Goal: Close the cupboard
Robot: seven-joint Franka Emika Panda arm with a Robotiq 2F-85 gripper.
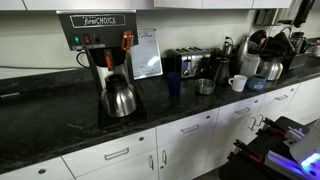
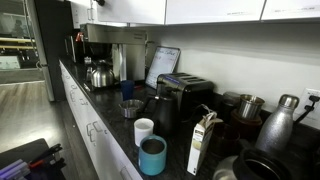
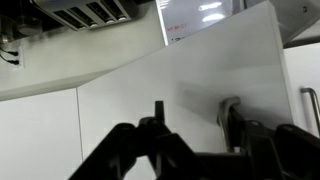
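Before cupboard door [image 3: 200,70], tool [image 3: 195,125] hovers; jaws apart.

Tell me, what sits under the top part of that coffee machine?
A rounded steel pot stands on the coffee machine's base, beneath its overhanging top. The steel wall hides whatever the pot holds, and the plate under it is covered too.

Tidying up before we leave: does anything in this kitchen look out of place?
Yes. In the wrist view, a white cupboard door stands ajar: its top edge slants instead of lining up with the neighbouring fronts. The tool is near its handle. Nothing on the counter looks spilled.
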